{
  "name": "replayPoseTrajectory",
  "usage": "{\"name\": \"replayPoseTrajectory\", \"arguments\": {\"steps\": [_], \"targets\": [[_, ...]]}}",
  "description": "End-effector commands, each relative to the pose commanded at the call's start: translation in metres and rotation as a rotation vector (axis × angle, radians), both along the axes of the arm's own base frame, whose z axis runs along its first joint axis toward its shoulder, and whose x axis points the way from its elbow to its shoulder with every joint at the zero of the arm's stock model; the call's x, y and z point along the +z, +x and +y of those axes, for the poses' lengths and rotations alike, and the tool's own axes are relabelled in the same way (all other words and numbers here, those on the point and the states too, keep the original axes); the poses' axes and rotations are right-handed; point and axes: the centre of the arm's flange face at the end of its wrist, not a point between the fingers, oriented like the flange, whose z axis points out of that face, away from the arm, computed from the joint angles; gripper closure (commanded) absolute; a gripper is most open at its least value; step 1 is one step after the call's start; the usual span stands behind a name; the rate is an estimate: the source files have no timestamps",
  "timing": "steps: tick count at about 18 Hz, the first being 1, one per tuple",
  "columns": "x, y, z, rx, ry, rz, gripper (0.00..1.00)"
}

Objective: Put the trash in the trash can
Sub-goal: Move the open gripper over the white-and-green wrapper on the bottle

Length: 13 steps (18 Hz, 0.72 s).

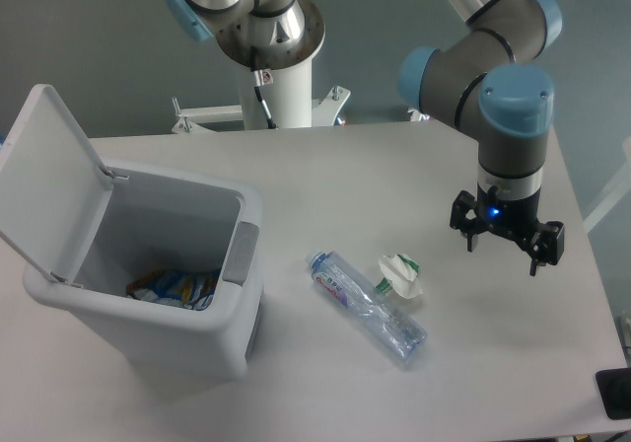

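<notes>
A crushed clear plastic bottle [367,307] with a blue cap lies on the table right of the bin. A small crumpled white wrapper with green marks [398,274] lies touching the bottle's upper right side. The white trash can [168,255] stands at the left with its lid [44,181] swung open; a grey latch tab [241,254] is on its right rim. My gripper [506,248] hangs above the table to the right of the wrapper, fingers apart and empty.
A blue-and-yellow packet [174,288] lies inside the bin. The robot base column [278,77] stands at the table's back edge. A dark object [614,395] sits at the table's front right corner. The table's right edge is close to the gripper.
</notes>
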Motion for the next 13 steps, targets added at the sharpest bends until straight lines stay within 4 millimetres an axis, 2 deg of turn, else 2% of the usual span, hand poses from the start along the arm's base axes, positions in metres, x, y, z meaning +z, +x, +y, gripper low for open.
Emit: {"name": "replayPoseTrajectory", "arguments": {"steps": [2,6,10,13], "targets": [[-0.003,0.002,0.000,0.003,-0.005,-0.003,0.00],[-0.030,0.020,0.000,0.100,0.024,-0.034,0.00],[-0.055,0.035,-0.003,0.104,0.020,-0.054,0.00],[-0.068,0.053,0.014,0.065,0.005,-0.075,0.00]]}}
